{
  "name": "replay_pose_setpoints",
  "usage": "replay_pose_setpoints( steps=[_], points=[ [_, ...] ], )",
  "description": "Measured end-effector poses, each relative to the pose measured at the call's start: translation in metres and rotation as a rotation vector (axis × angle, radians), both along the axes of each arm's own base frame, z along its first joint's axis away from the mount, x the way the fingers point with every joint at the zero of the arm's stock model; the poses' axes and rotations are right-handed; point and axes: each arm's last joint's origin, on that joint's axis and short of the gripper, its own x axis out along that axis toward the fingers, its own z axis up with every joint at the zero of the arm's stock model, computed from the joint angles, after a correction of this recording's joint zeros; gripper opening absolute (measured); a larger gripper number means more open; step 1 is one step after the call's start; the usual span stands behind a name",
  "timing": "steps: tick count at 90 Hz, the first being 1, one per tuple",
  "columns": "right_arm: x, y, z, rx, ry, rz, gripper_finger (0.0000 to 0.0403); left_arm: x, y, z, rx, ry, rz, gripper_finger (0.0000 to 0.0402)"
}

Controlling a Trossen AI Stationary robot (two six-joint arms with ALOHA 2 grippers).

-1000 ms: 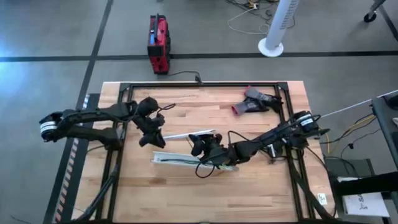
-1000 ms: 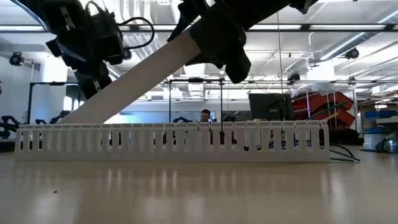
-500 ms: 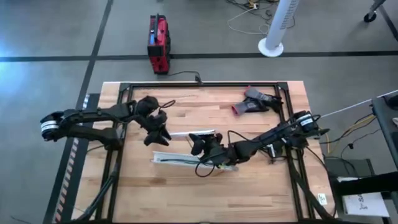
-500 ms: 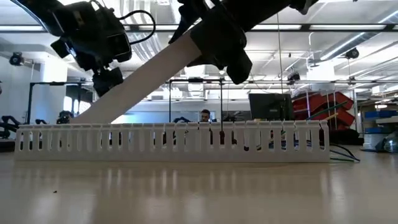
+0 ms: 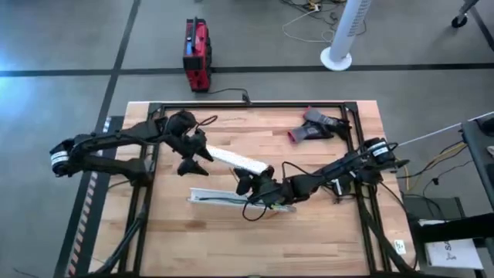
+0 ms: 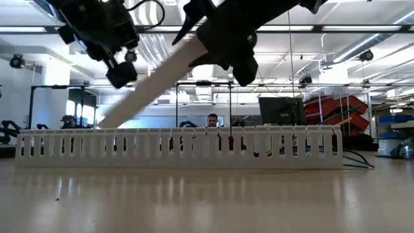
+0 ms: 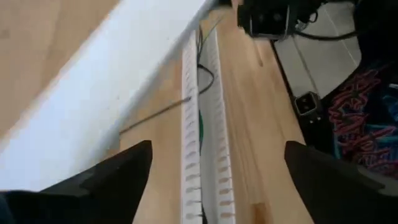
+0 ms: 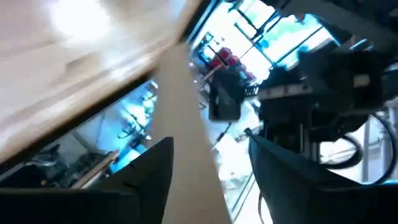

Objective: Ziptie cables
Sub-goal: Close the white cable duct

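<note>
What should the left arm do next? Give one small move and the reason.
Probably bring the left gripper onto the low end of the white lid and close. Its jaws stand open beside the lid, gripping nothing. The right gripper grips only the high end, so the lid hangs tilted over the slotted channel where the cables lie.

Grey floor (image 5: 62,38), wooden table (image 5: 309,232)

Ziptie not discernible; cables (image 7: 199,118) mostly hidden inside slotted channel (image 7: 203,155).
</note>
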Motion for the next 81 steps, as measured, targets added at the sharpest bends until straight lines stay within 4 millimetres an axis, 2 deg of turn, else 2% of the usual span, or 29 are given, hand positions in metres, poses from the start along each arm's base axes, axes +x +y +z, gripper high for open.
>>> replay_pose_setpoints(
  steps=[13,25,39,48,61,71,81],
  points=[
    [0.0,-0.001,0.0,-0.01,0.005,-0.018,0.0144,0.0,0.0,0.015,0.041,-0.028,-0.029,0.035],
    [0.0,-0.001,0.0,0.009,-0.013,-0.037,0.0085,0.002,0.001,0.017,0.058,-0.031,-0.026,0.035],
    [0.0,-0.002,0.0,0.178,-0.145,-0.1,0.0033,0.002,0.003,0.013,0.118,-0.014,0.005,0.035],
    [-0.001,-0.002,0.002,0.279,-0.22,-0.131,0.0023,0.003,0.006,0.003,0.201,0.01,0.076,0.035],
    [-0.002,0.0,0.005,0.333,-0.247,-0.119,0.0033,0.005,0.008,-0.014,0.235,-0.028,0.097,0.035],
    [-0.003,0.001,0.003,0.315,-0.209,-0.103,0.0032,0.007,0.009,-0.014,0.249,-0.06,0.1,0.035],
    [-0.003,0.0,0.002,0.311,-0.203,-0.105,0.001,0.009,0.01,-0.011,0.26,-0.077,0.108,0.035]
  ],
)
